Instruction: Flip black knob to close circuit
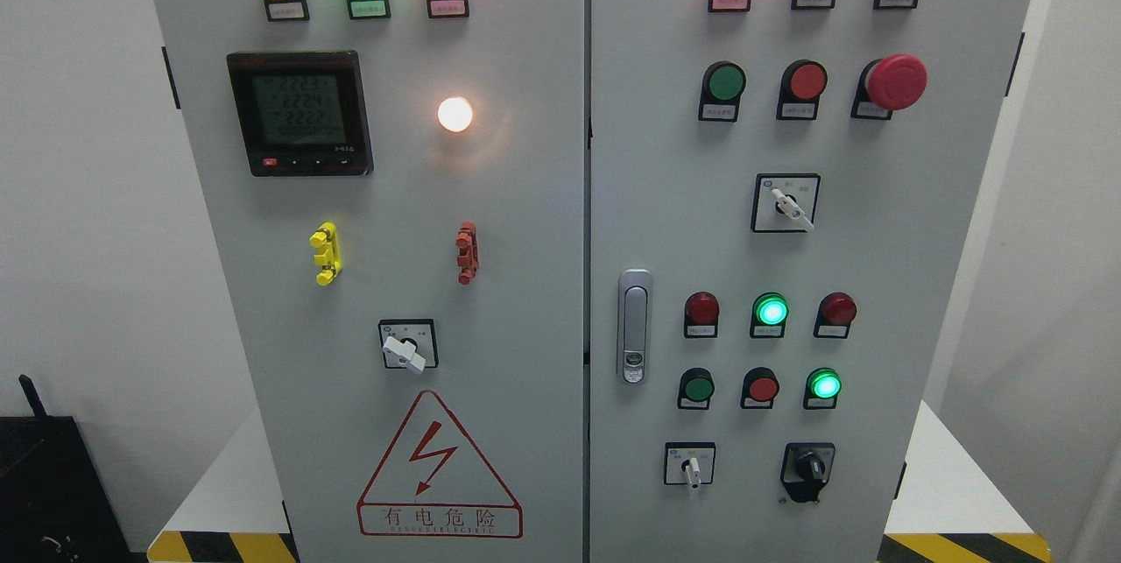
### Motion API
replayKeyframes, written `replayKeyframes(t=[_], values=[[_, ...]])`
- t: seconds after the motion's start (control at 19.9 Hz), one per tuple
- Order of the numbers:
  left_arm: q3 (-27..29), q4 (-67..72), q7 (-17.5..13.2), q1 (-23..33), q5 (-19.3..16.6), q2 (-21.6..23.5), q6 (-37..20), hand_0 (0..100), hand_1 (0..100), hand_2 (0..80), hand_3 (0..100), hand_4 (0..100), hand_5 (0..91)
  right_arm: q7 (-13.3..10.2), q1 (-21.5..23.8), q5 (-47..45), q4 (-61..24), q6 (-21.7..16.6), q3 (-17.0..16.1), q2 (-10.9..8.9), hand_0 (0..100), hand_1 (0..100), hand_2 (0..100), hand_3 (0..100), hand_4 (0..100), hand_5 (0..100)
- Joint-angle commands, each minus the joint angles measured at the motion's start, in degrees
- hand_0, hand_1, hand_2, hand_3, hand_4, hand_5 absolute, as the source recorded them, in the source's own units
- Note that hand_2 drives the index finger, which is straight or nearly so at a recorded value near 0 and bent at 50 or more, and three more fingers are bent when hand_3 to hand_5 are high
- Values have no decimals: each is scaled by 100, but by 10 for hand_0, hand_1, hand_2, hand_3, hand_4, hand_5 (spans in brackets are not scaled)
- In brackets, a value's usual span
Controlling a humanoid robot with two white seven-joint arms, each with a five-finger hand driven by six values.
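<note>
From the head camera I face a grey electrical cabinet with two doors. Neither of my hands shows anywhere in the picture, so I cannot tell whether their fingers are released or clenched.

The black knob sits low on the right door, toward 5 o'clock from the middle of my view, on a light grey plate with its handle pointing roughly straight up. At its 9 o'clock, on the same row, is a small white selector switch with its lever hanging down toward 6 o'clock. Above that row I see a green button, a red button and a lit green lamp; one row higher, another lit green lamp glows between two dark red ones.

Higher on the right door a white rotary switch points toward 4 o'clock, and at its 1 o'clock stands the big red mushroom stop button. A silver door latch runs along the door's left edge.

On the left door, a digital meter shows rows of digits, with a bright white lamp at its 3 o'clock. A red-bordered lightning warning sign sits at the bottom.
</note>
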Motion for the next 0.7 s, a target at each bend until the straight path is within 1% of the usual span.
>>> replayKeyframes(t=[0.0,0.05,0.1,0.15,0.2,0.3,0.35,0.4,0.45,0.55,0.65], values=[[62,0,5,0,44,7,-4,0,0,0,50,23,0,63,-399,2041,-1261,663,-643,-182,0,287,805,1000,799,773],[62,0,5,0,44,-2,-4,0,0,0,50,23,0,177,-461,2251,-1332,874,-643,-218,0,275,817,1000,801,777],[62,0,5,0,44,-2,-4,0,0,0,50,23,0,369,-574,2505,-1411,1077,-617,-235,0,251,830,1000,795,782],[62,0,5,0,44,-2,-4,0,0,0,50,23,0,536,-680,2682,-1429,1192,-608,-253,0,235,838,1000,794,793],[70,0,5,0,44,7,-4,0,0,0,51,22,0,651,-777,2779,-1429,1228,-599,-262,0,187,849,1000,806,819],[62,0,5,0,44,-2,-4,0,0,0,51,22,0,766,-953,3007,-1429,1272,-556,-280,0,140,854,1000,806,819],[62,0,5,0,44,-2,-4,0,0,1,51,22,0,810,-1023,3218,-1429,1307,-486,-280,0,102,862,1000,809,820],[62,0,5,0,44,-2,5,0,0,1,51,22,0,915,-1119,3429,-1429,1377,-346,-280,0,44,866,1000,811,822],[62,0,5,0,44,-2,-4,0,0,0,51,22,0,994,-1181,3526,-1429,1412,-249,-280,0,16,868,1000,811,822],[62,0,5,0,44,-2,-4,0,0,0,50,22,0,1144,-1400,3790,-1412,1474,15,-271,0,0,877,1000,812,824],[62,0,5,0,44,7,-4,0,0,0,50,22,0,1258,-1585,4001,-1359,1658,208,-271,0,0,882,1000,812,824]])
